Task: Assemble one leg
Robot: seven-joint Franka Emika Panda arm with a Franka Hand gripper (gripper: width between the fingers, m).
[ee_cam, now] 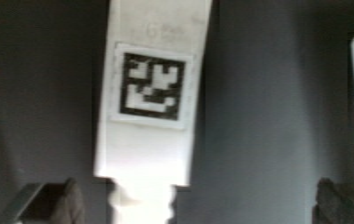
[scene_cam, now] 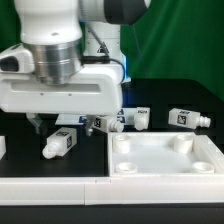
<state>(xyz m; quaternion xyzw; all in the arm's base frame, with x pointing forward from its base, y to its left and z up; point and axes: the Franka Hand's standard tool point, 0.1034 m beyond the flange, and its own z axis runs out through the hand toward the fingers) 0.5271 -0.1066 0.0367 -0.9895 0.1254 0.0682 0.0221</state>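
Leg (scene_cam: pixel 58 143) (ee_cam: pixel 151 100): white plastic peg, one black-and-white square tag (ee_cam: pixel 151 85) facing up. It lies flat on the black table (scene_cam: pixel 25 165), toward the near edge, on the exterior view's left.

Position relative to gripper (scene_cam: pixel 50 125) (ee_cam: pixel 200 205): directly under the hand. In the wrist view the leg's narrower end reaches in between the fingers (ee_cam: pixel 58 205), close beside one of them and well apart from the other. Whether it touches the nearer one cannot be told.

Fingers: spread wide, nothing held between them.

Three further legs (scene_cam: pixel 137 118): lying in a loose row farther back on the table, to the exterior view's right of the hand.

Flat white panel (scene_cam: pixel 165 160): round corner sockets, lying at the near edge on the exterior view's right.
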